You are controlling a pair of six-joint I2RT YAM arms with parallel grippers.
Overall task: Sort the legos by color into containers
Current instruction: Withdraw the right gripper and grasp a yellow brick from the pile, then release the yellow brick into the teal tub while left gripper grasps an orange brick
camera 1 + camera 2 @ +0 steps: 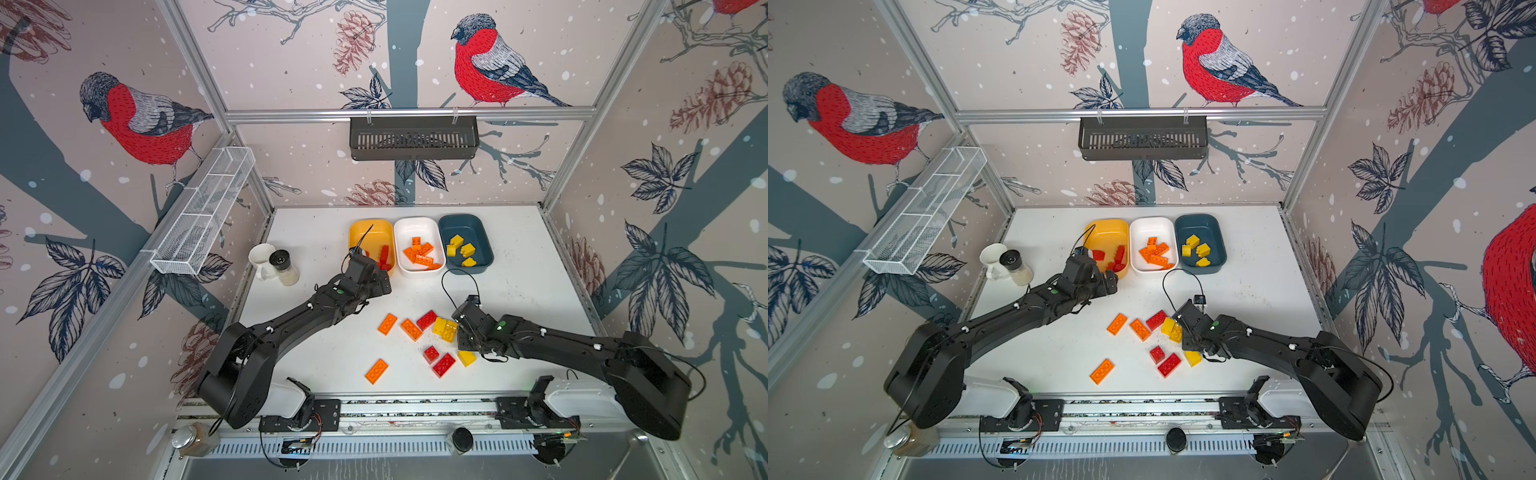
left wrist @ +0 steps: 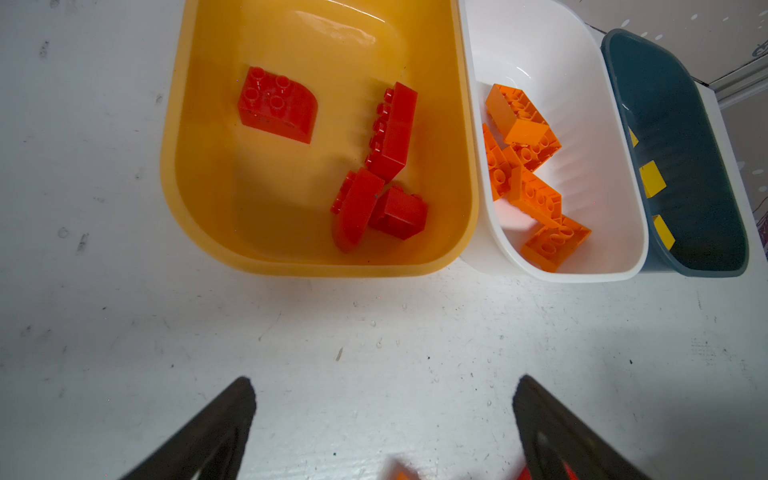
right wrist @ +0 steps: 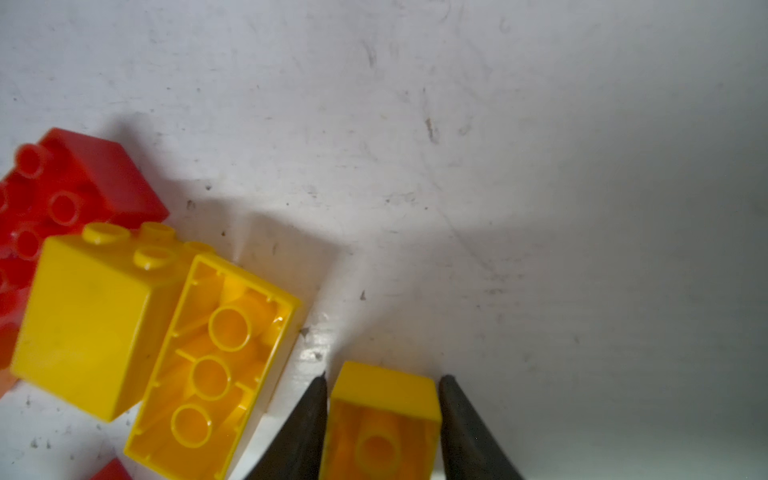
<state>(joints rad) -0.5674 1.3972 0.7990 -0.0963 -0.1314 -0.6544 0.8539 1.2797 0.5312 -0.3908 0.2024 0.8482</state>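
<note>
worktop (image 1: 532, 266): white, scuffed.
yellow-orange tub (image 1: 371, 228): holds four red bricks (image 2: 276, 106).
white tub (image 1: 417, 226): just beside it, holds heaped orange bricks (image 1: 419, 254).
teal tub (image 1: 466, 224): next along, holds four yellow bricks (image 1: 461, 249).
loose toward the front of the worktop: three orange plates (image 1: 387, 323), three loose red bricks (image 1: 443, 365), a touching yellow pair (image 1: 444, 330), a lone yellow brick (image 1: 466, 357).
left fingers (image 2: 216, 432): spread wide, nothing between them, over bare worktop just short of the yellow-orange tub.
right fingers (image 3: 461, 436): pinching a small yellow brick (image 3: 384, 386) by both flanks, just beside the yellow pair. this brick is hidden in both top views.
</note>
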